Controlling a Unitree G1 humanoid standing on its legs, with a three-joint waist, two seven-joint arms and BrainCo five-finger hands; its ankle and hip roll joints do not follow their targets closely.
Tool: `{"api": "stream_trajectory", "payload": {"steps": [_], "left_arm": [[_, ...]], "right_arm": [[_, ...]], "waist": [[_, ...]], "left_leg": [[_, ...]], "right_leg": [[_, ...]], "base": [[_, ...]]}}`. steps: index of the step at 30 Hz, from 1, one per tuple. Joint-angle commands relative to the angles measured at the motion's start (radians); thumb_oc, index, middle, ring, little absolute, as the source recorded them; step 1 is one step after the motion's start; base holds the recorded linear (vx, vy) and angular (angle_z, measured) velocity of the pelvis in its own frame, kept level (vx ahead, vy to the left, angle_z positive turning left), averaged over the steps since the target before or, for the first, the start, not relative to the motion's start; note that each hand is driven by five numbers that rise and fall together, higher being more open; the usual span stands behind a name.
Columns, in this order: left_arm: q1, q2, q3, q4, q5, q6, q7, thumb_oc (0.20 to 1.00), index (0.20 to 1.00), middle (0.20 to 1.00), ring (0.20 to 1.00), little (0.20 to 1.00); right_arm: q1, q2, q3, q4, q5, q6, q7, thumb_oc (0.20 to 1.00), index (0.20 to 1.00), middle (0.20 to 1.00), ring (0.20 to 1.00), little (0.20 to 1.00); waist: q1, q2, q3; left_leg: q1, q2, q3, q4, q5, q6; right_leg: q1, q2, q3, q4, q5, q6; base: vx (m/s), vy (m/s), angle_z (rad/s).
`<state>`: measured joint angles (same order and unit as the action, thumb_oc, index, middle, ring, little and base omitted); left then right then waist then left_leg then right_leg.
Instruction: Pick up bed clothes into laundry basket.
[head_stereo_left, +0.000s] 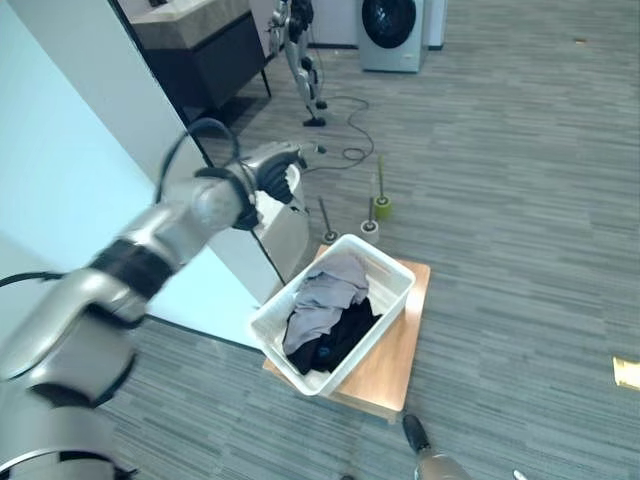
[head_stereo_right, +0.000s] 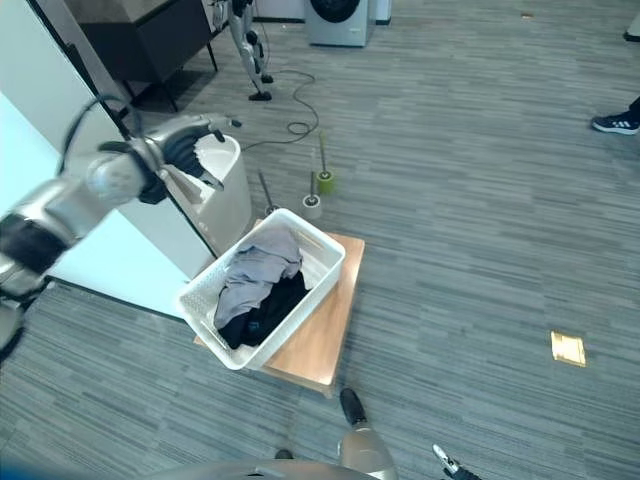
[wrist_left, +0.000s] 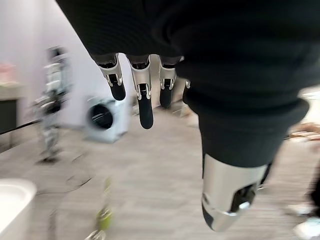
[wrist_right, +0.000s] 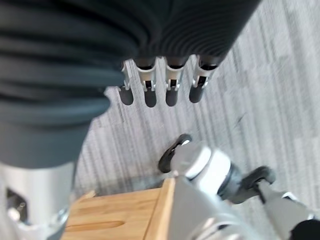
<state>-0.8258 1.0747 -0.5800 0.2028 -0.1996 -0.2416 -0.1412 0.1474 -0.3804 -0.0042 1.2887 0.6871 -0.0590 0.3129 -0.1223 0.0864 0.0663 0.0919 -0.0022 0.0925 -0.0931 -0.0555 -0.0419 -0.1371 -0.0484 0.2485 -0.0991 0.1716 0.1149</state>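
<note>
Lying in the laundry basket, the bed clothes sit well below the slack-fingered left hand.

Clothes in white basket

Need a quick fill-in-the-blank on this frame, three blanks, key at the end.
1. The white laundry basket sits on a low ____ platform.
2. Inside the basket, a grey garment lies over a ____ one.
3. The left robot hand is raised with fingers ____, holding nothing.

Missing words: wooden; black; open
</note>
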Motion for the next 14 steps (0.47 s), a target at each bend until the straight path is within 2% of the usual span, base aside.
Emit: {"api": "stream_trajectory", "payload": {"steps": [1, 2, 4, 7, 8, 9, 11, 12, 13, 14], "left_arm": [[0.204, -0.047, 0.171, 0.092, -0.437, -0.028, -0.131, 1.0, 1.0, 1.0, 1.0, 1.0], [0.287, -0.088, 0.225, 0.073, -0.46, -0.016, -0.14, 1.0, 1.0, 1.0, 1.0, 1.0], [0.502, -0.262, 0.359, 0.047, -0.541, -0.002, -0.135, 1.0, 1.0, 1.0, 1.0, 1.0], [0.733, -0.47, 0.461, 0.07, -0.536, 0.004, -0.106, 1.0, 1.0, 1.0, 1.0, 1.0], [0.733, -0.47, 0.461, 0.07, -0.536, 0.004, -0.106, 1.0, 1.0, 1.0, 1.0, 1.0], [0.816, -0.569, 0.484, 0.136, -0.528, 0.016, -0.097, 1.0, 1.0, 1.0, 1.0, 1.0], [0.868, -0.641, 0.48, 0.207, -0.509, 0.029, -0.079, 1.0, 1.0, 1.0, 1.0, 1.0], [0.906, -0.716, 0.484, 0.248, -0.535, 0.044, -0.068, 1.0, 1.0, 1.0, 1.0, 1.0], [0.906, -0.716, 0.484, 0.248, -0.535, 0.044, -0.068, 1.0, 1.0, 1.0, 1.0, 1.0], [0.955, -0.77, 0.491, 0.273, -0.509, 0.055, -0.05, 1.0, 1.0, 1.0, 1.0, 1.0]], "right_arm": [[0.045, -0.022, -0.017, -0.004, 0.037, -0.021, 0.036, 1.0, 1.0, 1.0, 1.0, 1.0], [0.048, -0.018, -0.022, -0.004, 0.036, -0.026, 0.033, 1.0, 1.0, 1.0, 1.0, 1.0], [0.049, 0.013, -0.057, -0.022, 0.056, -0.036, 0.026, 1.0, 1.0, 1.0, 1.0, 1.0], [0.045, 0.04, -0.1, -0.131, 0.074, -0.069, 0.0, 1.0, 1.0, 1.0, 1.0, 1.0], [0.045, 0.04, -0.1, -0.132, 0.074, -0.069, 0.0, 1.0, 1.0, 1.0, 1.0, 1.0], [0.05, 0.043, -0.112, -0.254, 0.074, -0.092, -0.023, 1.0, 1.0, 1.0, 1.0, 1.0], [0.045, 0.033, -0.094, -0.345, 0.029, -0.103, -0.04, 1.0, 1.0, 1.0, 1.0, 1.0], [0.039, 0.025, -0.068, -0.412, -0.011, -0.109, -0.062, 1.0, 1.0, 1.0, 1.0, 1.0], [0.04, 0.025, -0.068, -0.413, -0.011, -0.108, -0.063, 1.0, 1.0, 1.0, 1.0, 1.0], [0.054, 0.026, -0.049, -0.519, -0.048, -0.107, -0.067, 1.0, 1.0, 1.0, 1.0, 1.0]], "waist": [[0.005, -0.005, -0.027], [0.005, -0.005, -0.035], [0.015, -0.017, -0.041], [0.028, -0.029, -0.056], [0.028, -0.029, -0.057], [0.035, -0.036, -0.06], [0.046, -0.04, -0.065], [0.056, -0.043, -0.064], [0.056, -0.043, -0.063], [0.068, -0.048, -0.067]], "left_leg": [[-0.102, 0.002, -0.095, 0.006, 0.064, -0.011], [-0.103, 0.003, -0.094, 0.006, 0.063, -0.012], [-0.093, 0.004, -0.099, 0.006, 0.059, -0.011], [-0.09, 0.007, -0.103, 0.006, 0.059, -0.007], [-0.091, 0.008, -0.103, 0.006, 0.059, -0.007], [-0.085, 0.009, -0.103, 0.006, 0.058, -0.003], [-0.083, 0.008, -0.106, 0.006, 0.059, 0.003], [-0.081, 0.007, -0.114, 0.006, 0.06, 0.007], [-0.08, 0.007, -0.114, 0.006, 0.06, 0.007], [-0.078, 0.008, -0.125, 0.006, 0.063, 0.011]], "right_leg": [[0.029, -0.05, -0.024, 0.081, -0.132, 0.059], [0.027, -0.049, -0.024, 0.082, -0.132, 0.056], [0.039, -0.047, -0.029, 0.086, -0.144, 0.047], [0.044, -0.043, -0.033, 0.091, -0.155, 0.036], [0.043, -0.042, -0.033, 0.091, -0.155, 0.036], [0.048, -0.042, -0.034, 0.102, -0.163, 0.033], [0.046, -0.038, -0.037, 0.119, -0.172, 0.029], [0.048, -0.036, -0.041, 0.131, -0.178, 0.024], [0.048, -0.036, -0.041, 0.131, -0.178, 0.024], [0.055, -0.037, -0.05, 0.135, -0.185, 0.019]], "base": [[0.02, -0.019, 0.27], [0.02, -0.029, 0.2], [0.0, -0.055, 0.03], [-0.01, -0.045, -0.08], [-0.01, -0.036, -0.14], [0.0, 0.0, 0.0], [-0.04, -0.033, -0.01], [-0.04, -0.027, -0.15], [-0.03, -0.041, 0.03], [-0.01, -0.032, 0.11]]}}
